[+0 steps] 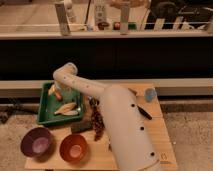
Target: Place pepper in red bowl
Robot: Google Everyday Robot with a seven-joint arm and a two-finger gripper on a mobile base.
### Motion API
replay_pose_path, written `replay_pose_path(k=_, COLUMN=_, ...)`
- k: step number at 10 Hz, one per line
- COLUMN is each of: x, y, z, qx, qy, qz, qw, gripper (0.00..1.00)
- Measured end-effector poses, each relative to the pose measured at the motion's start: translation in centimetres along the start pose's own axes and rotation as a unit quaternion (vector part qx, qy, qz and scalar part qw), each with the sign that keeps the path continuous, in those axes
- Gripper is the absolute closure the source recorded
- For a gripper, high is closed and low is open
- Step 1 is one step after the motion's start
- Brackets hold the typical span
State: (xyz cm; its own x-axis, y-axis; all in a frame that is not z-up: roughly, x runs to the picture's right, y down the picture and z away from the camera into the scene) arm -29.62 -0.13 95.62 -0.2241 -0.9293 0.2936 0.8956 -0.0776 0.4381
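Hand (pixel 58 93) down at the left of frame, low inside the green tray (pixel 46 116), at the end of the big white arm (pixel 115 120) that crosses from lower right. Cannot tell whether fingers apart or together (hidden behind the wrist). Pepper not made out with certainty; only a small orange-red spot (pixel 58 95) just beside the hand, near the tray's upper left corner. Pale yellow items (pixel 68 107) lying in the tray's middle. Red bowl (pixel 74 147) upright on the wooden desk (pixel 155 135), lower left of frame, below the tray and apart from it. Purple bowl (pixel 37 142) just beside, farther left. Dark cluster (pixel 97 122) between tray and arm. Blue cup (pixel 149 94) at the desk's upper right.
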Motion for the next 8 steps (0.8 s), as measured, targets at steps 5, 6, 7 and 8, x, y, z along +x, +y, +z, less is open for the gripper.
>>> replay_pose_path(k=5, x=2.1, y=0.0, z=0.5, qx=0.002, qy=0.023, qz=-0.020, qw=0.9995, gripper=0.20)
replay_pose_path(k=6, x=2.5, y=0.0, z=0.5, qx=0.003, qy=0.026, qz=-0.022, qw=0.9994, gripper=0.20)
replay_pose_path(k=7, x=2.9, y=0.0, z=0.6, qx=0.006, qy=0.029, qz=-0.024, qw=0.9993, gripper=0.20)
replay_pose_path(k=8, x=3.1, y=-0.1, z=0.7, qx=0.008, qy=0.031, qz=-0.026, qw=0.9992, gripper=0.20)
